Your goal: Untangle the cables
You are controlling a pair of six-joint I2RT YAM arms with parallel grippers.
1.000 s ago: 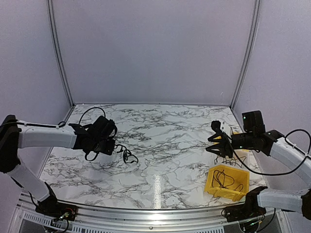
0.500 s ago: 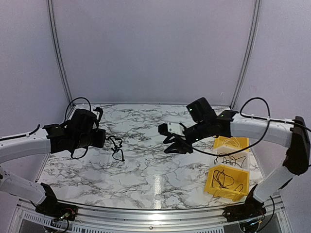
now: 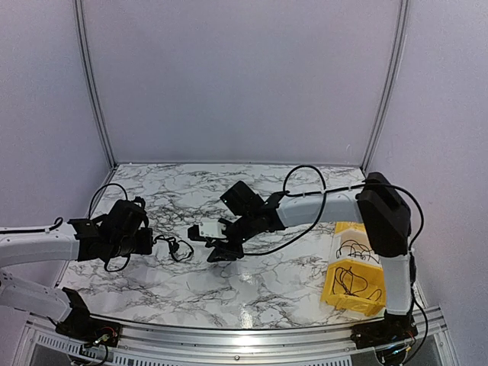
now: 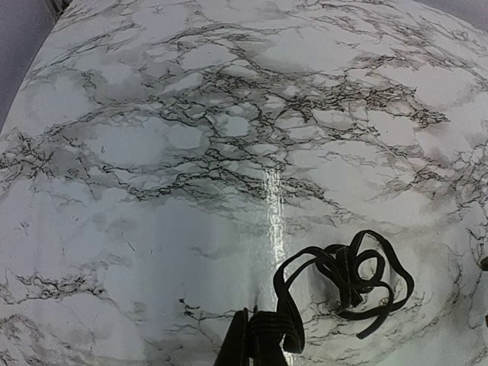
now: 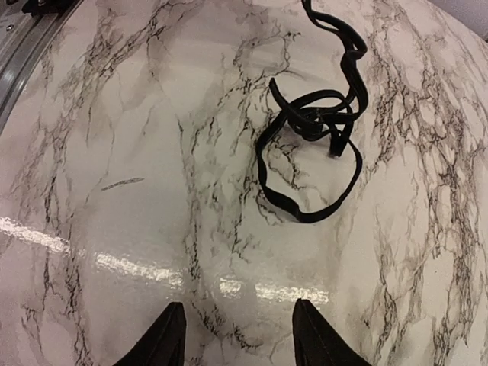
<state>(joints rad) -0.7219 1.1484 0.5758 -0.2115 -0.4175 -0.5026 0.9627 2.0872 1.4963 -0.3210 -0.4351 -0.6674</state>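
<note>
At the table's 9 o'clock side, the left gripper [image 3: 146, 239] is seen clamped shut on one black strand, having been drawn back towards the left edge over the last second. The cables [image 3: 177, 248] are trailed from it at its 3 o'clock, a small knotted loop resting on the marble table [image 3: 252, 286]. The right gripper [image 3: 204, 245], jaws apart and empty, has been swung across from the yellow bins [image 3: 354, 288] at 4 o'clock to the knot's 3 o'clock. A two-handed pull is judged imminent.
</note>
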